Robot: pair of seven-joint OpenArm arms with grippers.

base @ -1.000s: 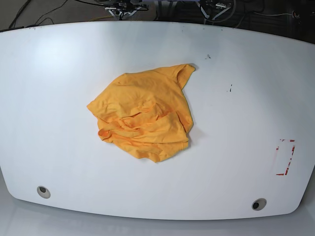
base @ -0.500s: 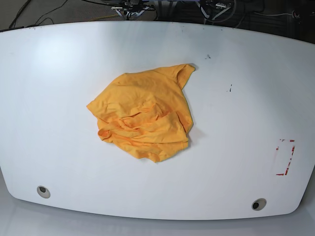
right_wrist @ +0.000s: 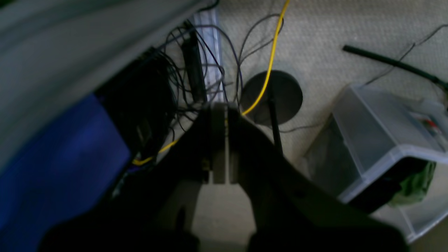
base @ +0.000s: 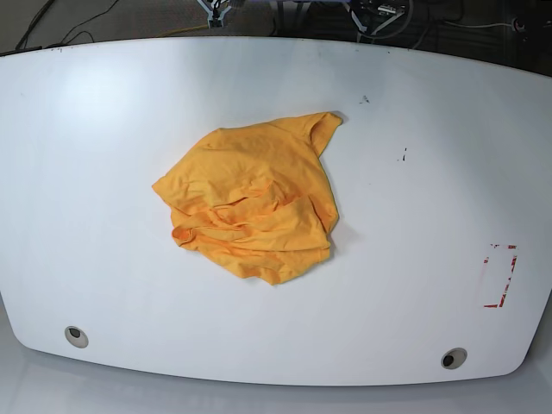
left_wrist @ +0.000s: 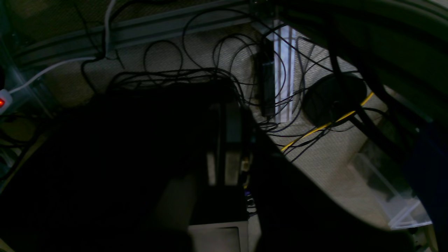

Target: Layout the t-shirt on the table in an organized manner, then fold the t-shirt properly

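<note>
Orange-yellow cotton, one t-shirt — crumpled heap near the middle of the white table.
We note no shift in the heap since the earlier frame. We see both pincers off the table, over a cabled floor: right gripper pressed together, left gripper likewise — neither holds anything.
</note>
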